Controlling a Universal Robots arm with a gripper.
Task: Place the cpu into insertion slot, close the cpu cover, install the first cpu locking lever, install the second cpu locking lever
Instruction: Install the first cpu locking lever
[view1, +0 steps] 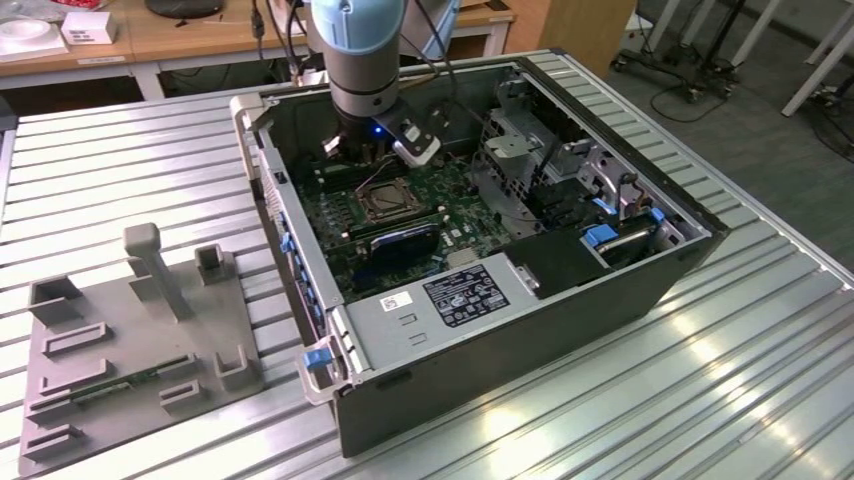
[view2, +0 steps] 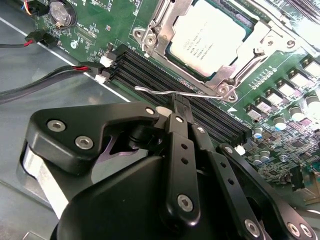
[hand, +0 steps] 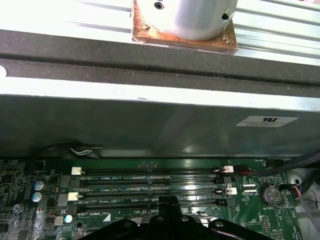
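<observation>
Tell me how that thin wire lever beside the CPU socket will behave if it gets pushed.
The locking lever is a slim bent wire, so it will probably flex and spring back rather than feel rigid. Its smooth, shiny surface could let the gripper slide off. It seems anchored by the cpu cover, so it should pivot, not lift away.

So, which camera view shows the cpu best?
The second wrist view: the cpu is close and large there, its silvery top framed by the cpu cover. In the exterior view the insertion slot is small near the arm, and the chip is hard to tell. The first wrist view faces the memory slots.
</observation>
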